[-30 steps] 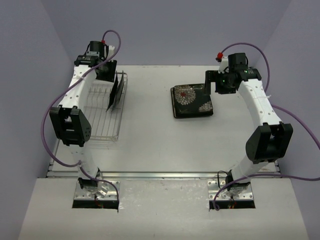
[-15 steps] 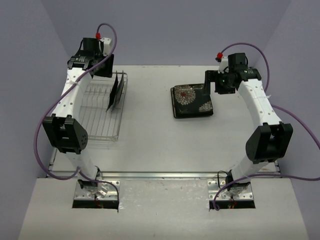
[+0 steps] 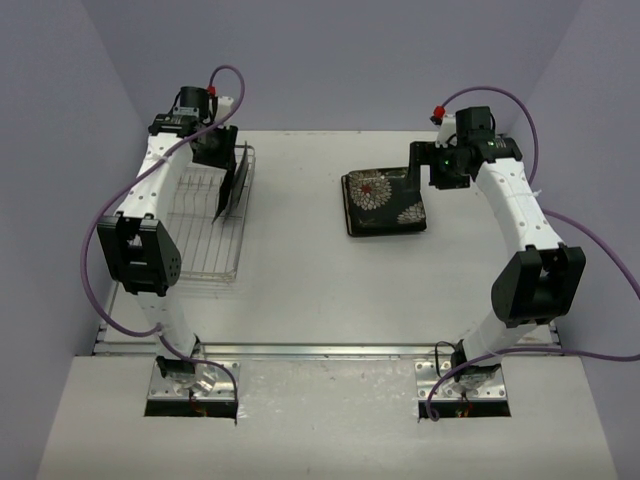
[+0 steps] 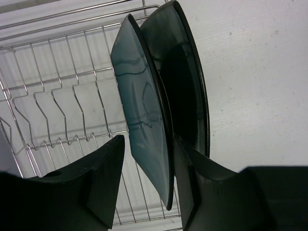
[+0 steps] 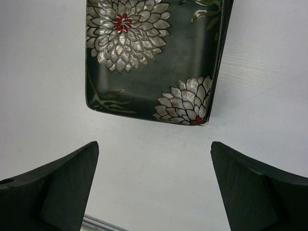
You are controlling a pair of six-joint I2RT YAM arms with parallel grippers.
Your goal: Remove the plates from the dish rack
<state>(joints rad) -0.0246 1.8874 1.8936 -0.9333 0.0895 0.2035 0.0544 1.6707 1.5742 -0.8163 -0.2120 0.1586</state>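
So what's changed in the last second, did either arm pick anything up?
The left arm shifted slightly to the left, then came back; the left pincer now straddles the teal plate in the dish rack, not visibly clamped. Nothing was lifted or let go. The right pincer, open near the floral plate, the dark plate beside the teal one and the rack stayed put.

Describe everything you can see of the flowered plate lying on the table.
The flowered plate is rectangular, dark and glossy, with a raised rim, silver-white chrysanthemums with red centres, and green leaves. It lies flat on the white table, right of centre, stacked on another plate. The open right gripper hovers nearby.
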